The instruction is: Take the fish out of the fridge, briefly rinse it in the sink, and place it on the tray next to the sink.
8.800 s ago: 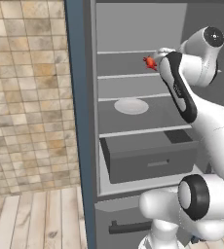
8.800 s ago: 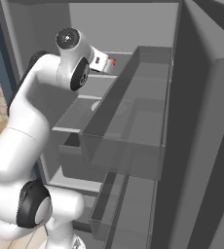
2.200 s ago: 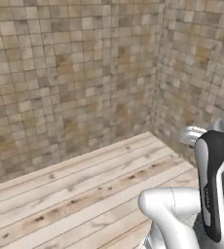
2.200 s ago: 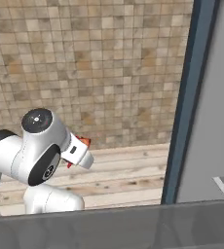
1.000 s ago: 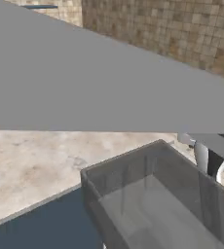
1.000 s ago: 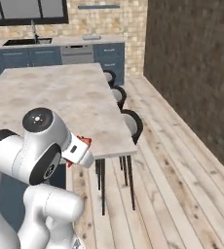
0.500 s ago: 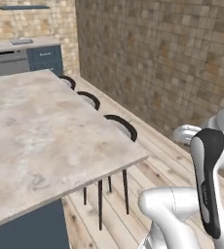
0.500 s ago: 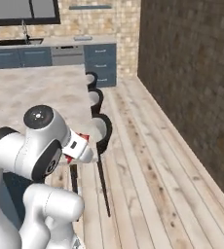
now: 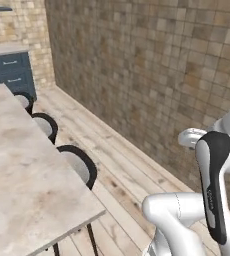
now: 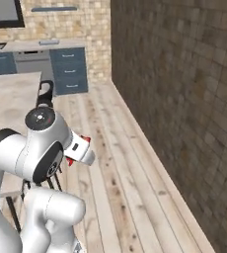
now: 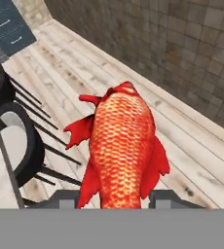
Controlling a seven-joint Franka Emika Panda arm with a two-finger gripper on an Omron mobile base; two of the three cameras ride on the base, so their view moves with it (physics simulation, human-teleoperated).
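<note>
In the left base view, a pale marbled desk fills the lower left, with three dark round-backed stools tucked along its right edge. Far behind it, at the top left, stand blue cabinets against a light tiled wall. A wood plank floor runs between the desk and a brown tiled wall that takes up the middle and right. The white arm with its dark joint rises at the lower right.

In the right base view, the desk's corner lies at the left, with a stool back beside it and blue cabinets beyond, under a dark window. The arm's round white shoulder sits at the lower left, and a bit of red fish shows at the wrist's end above the floor. The brown wall covers the right side.

In the hand view, stools and their thin dark legs stand at the left. The fish, red-orange and scaly with fins spread, hangs in the middle, held up over the floor near the wall. The tool is clenched on the fish, its two dark tips flanking the body at the bottom.
</note>
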